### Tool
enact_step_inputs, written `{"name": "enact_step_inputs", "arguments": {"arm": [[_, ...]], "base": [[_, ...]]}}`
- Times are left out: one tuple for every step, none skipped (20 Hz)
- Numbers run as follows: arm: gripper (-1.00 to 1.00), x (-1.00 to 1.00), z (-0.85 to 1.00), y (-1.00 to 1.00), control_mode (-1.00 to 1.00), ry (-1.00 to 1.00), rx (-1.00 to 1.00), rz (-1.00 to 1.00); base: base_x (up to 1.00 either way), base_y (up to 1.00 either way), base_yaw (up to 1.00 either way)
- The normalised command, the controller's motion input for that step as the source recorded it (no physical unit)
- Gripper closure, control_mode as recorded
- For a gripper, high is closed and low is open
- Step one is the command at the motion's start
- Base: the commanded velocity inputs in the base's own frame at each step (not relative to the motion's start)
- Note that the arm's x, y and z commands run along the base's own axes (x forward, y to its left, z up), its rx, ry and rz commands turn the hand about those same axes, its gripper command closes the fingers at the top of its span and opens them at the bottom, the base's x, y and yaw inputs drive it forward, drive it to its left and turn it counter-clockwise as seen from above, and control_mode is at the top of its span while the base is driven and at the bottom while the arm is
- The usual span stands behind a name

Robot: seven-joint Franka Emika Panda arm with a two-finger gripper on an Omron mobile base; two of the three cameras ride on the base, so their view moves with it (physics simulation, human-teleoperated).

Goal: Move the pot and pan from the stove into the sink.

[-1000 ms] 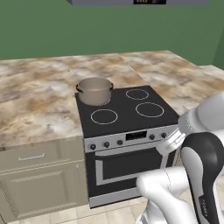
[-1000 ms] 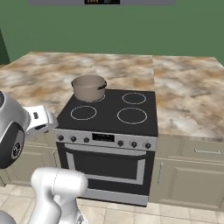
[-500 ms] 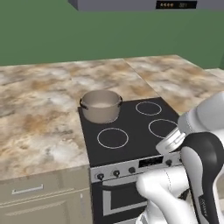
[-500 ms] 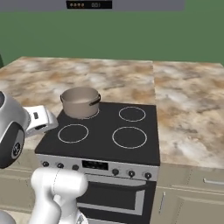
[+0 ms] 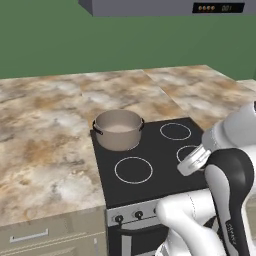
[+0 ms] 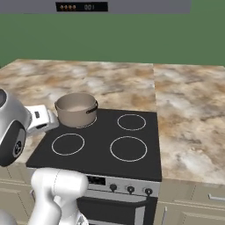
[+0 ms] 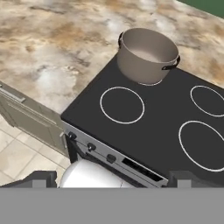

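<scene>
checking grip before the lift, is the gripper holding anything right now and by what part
Nothing is held. The gripper is open, well short of the pot on the stove.

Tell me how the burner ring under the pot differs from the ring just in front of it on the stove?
The back-left ring is almost wholly covered by the pot, with only a thin white arc showing at its base; the front-left ring is bare and shows as a full circle. The covered ring lies nearer the wall, the bare one nearer the knobs. Both are white outlines on the same black stove.

Your arm folded low, elbow bent, gripper point(image 7: 111, 177) jaws spread wide, holding nothing, angling downward.
</scene>
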Motion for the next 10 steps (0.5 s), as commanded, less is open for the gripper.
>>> {"name": "enact_step_inputs", "arguments": {"arm": [[-1.0, 0.38, 0.0, 0.0, -1.0, 0.02, 0.0, -0.06], [-1.0, 0.5, 0.0, 0.1, -1.0, 0.04, 0.0, -0.1], [-1.0, 0.61, 0.0, 0.2, -1.0, 0.07, 0.0, -0.13], [-1.0, 0.63, 0.0, 0.21, -1.0, 0.07, 0.0, -0.15], [-1.0, 0.65, 0.0, 0.17, -1.0, 0.07, 0.0, -0.16], [-1.0, 0.66, 0.0, 0.22, -1.0, 0.07, 0.0, -0.17], [-1.0, 0.69, 0.0, 0.24, -1.0, 0.08, 0.0, -0.19], [-1.0, 0.71, 0.0, 0.29, -1.0, 0.08, 0.0, -0.21], [-1.0, 0.71, 0.0, 0.28, -1.0, 0.09, 0.0, -0.22], [-1.0, 0.69, 0.0, 0.25, -1.0, 0.09, 0.0, -0.22]], "base": [[0.0, 0.0, 0.0], [0.0, 0.0, 0.0], [0.0, 0.0, 0.0], [0.0, 0.0, 0.0], [0.0, 0.0, 0.0], [0.0, 0.0, 0.0], [0.0, 0.0, 0.0], [0.0, 0.0, 0.0], [0.0, 0.0, 0.0], [0.0, 0.0, 0.0]]}}
